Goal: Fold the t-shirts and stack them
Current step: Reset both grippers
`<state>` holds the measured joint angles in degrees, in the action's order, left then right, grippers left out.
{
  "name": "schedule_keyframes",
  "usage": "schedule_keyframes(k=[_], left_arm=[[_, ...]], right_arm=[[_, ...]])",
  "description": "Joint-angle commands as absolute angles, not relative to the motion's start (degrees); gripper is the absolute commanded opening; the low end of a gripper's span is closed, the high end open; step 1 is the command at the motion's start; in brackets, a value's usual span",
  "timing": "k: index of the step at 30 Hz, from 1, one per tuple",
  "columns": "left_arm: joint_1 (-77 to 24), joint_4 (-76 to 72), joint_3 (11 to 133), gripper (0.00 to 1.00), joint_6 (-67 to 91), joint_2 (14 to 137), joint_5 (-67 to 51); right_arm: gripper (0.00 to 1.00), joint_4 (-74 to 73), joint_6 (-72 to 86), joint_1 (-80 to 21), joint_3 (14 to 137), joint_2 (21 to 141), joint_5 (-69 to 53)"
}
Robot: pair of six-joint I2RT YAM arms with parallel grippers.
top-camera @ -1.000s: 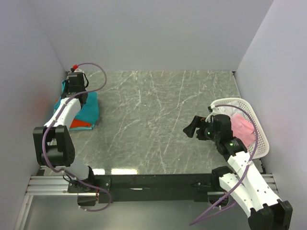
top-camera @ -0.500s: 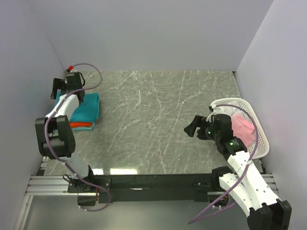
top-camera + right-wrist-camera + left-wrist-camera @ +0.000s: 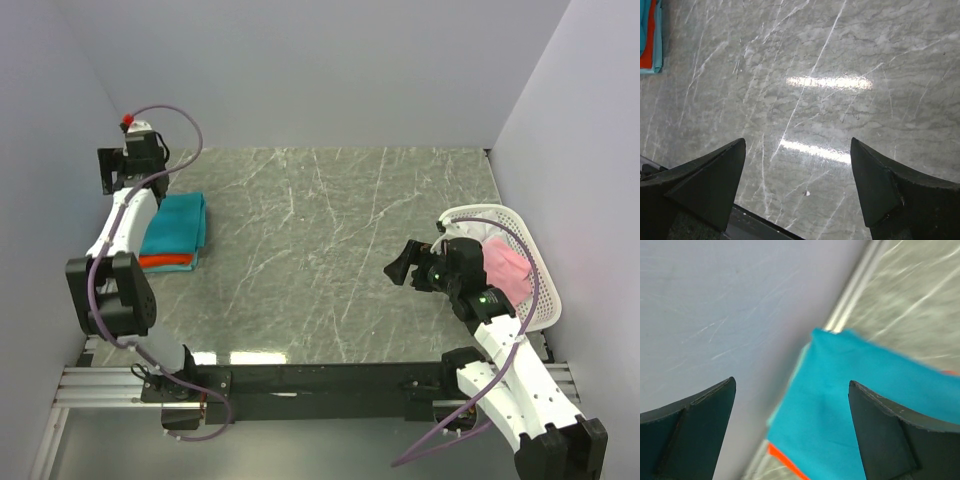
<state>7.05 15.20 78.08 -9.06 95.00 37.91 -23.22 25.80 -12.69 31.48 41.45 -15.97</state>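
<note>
A folded teal-blue t-shirt (image 3: 176,222) lies on a folded orange-red t-shirt (image 3: 164,262) at the table's left edge. Both show in the left wrist view, teal-blue t-shirt (image 3: 865,410) over an orange-red edge (image 3: 785,463). My left gripper (image 3: 108,172) is raised beyond the stack by the left wall, open and empty (image 3: 791,385). A pink t-shirt (image 3: 506,270) sits in the white mesh basket (image 3: 538,300) at the right. My right gripper (image 3: 400,265) hovers open just left of the basket, over bare table (image 3: 797,142). The stack (image 3: 650,35) appears at the right wrist view's top left corner.
Grey walls close in the table on the left, back and right. The marble tabletop (image 3: 330,250) stretches between the stack and the basket. A black rail (image 3: 320,378) with both arm bases runs along the near edge.
My left gripper has opened, let go of the teal-blue t-shirt and moved up and back toward the far left corner. The stack now lies flat. The right arm has not moved.
</note>
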Motion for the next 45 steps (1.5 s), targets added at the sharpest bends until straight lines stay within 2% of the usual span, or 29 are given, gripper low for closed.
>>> schedule_keyframes(k=[1,10,13,16,20,29,37,45], left_arm=[[6.9,14.8,80.5,0.99,1.6,86.7,28.5],[6.9,17.3,79.4,0.99,21.2,75.9,9.3],[6.5,16.3,75.4,0.99,25.6,71.7,4.1],[4.7,11.3,66.5,0.99,28.4,65.0,-0.6],[-2.6,6.6,53.6,0.99,31.7,55.9,3.0],[-22.4,5.6,32.5,1.00,40.7,44.1,10.9],[-26.1,13.4,22.8,0.99,47.5,34.1,15.6],[-26.2,12.7,21.3,0.99,47.6,26.8,16.7]], right_arm=[[0.91,-21.4,25.3,-12.2,30.9,41.2,-14.8],[0.93,-21.9,25.3,-12.2,30.8,40.1,-13.4],[0.93,-21.9,25.3,-12.2,30.5,39.3,-12.9],[0.93,-22.0,25.3,-12.2,30.6,38.8,-13.3],[0.94,-22.5,25.6,-12.2,30.6,38.3,-11.3],[0.94,-22.4,25.9,-12.2,30.2,37.1,-9.1],[0.95,-22.9,26.7,-12.2,30.1,36.9,-5.5],[0.95,-21.9,27.2,-12.2,29.0,34.5,-4.8]])
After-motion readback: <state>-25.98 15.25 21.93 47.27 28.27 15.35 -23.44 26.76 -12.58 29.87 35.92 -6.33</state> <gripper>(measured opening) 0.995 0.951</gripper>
